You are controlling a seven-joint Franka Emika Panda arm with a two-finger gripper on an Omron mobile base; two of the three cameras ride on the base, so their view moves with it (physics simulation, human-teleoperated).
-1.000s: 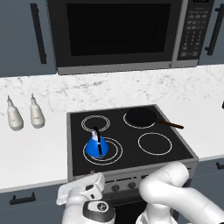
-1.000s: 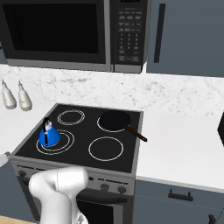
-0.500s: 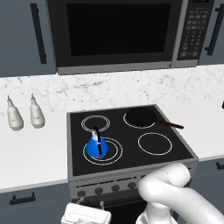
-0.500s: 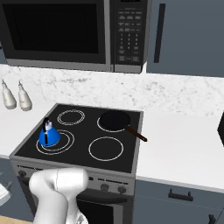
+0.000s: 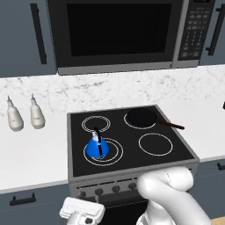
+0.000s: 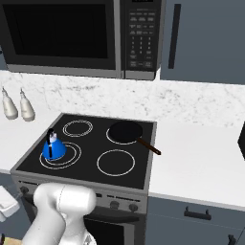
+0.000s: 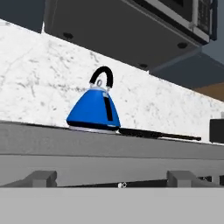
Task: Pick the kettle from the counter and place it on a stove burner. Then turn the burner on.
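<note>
One blue kettle (image 5: 97, 146) stands upright inside the stove burner (image 5: 103, 152) rings, above and beyond the gripper (image 5: 81, 213), which hangs low before the knob row (image 5: 107, 190). Whether its fingers are apart or together I cannot tell. A black frying pan (image 6: 126, 132) sits farther back right.

I'm seeing the gripper (image 5: 82, 214) being cut off by the left base view's bottom edge so its jaws are hiding from me, while, beyond the jaws in the hand view, the stove's front edge is hiding the burner.
</note>
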